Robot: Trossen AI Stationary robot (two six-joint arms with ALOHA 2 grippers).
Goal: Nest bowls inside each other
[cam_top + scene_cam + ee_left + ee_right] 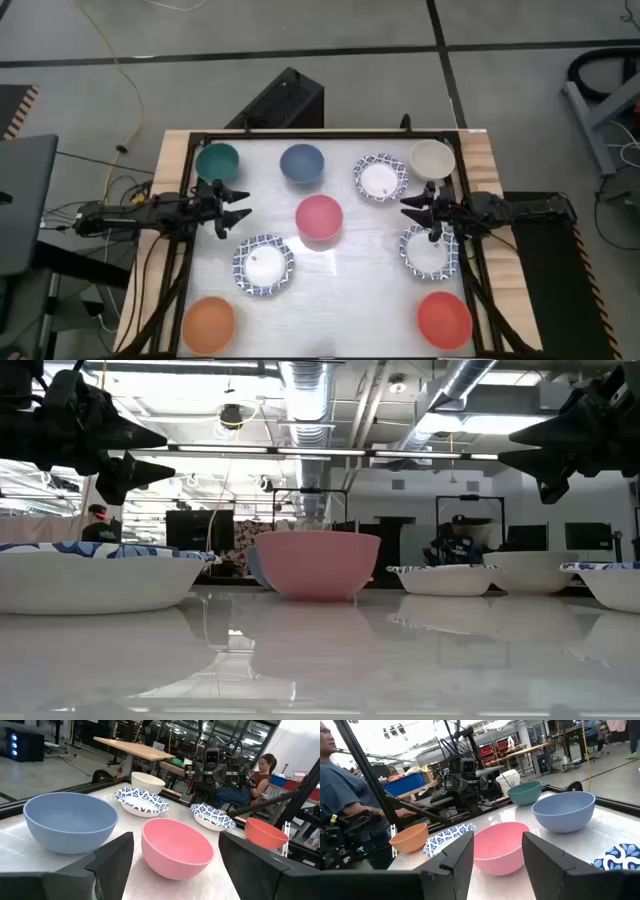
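Several small bowls stand on their bases on the white table. The pink bowl [319, 217] sits in the middle. Teal [218, 160], dark blue [302, 163], a blue-patterned white one [380, 178] and cream [433, 158] line the far side. Two more patterned bowls [263, 265] [428, 250] sit nearer, with orange [209, 322] and red [443, 318] at the near corners. My left gripper [238, 207] hovers open to the left of the pink bowl [177, 847]. My right gripper [408, 207] hovers open to its right, facing the pink bowl [499, 845]. Both are above the table [140, 455] [520, 448].
A black frame [320, 135] runs around the table's edges. A person [340, 795] sits beyond the table's left side, and another person [260, 775] is seen past its right side. Bare tabletop lies between the pink bowl and the near edge [330, 320].
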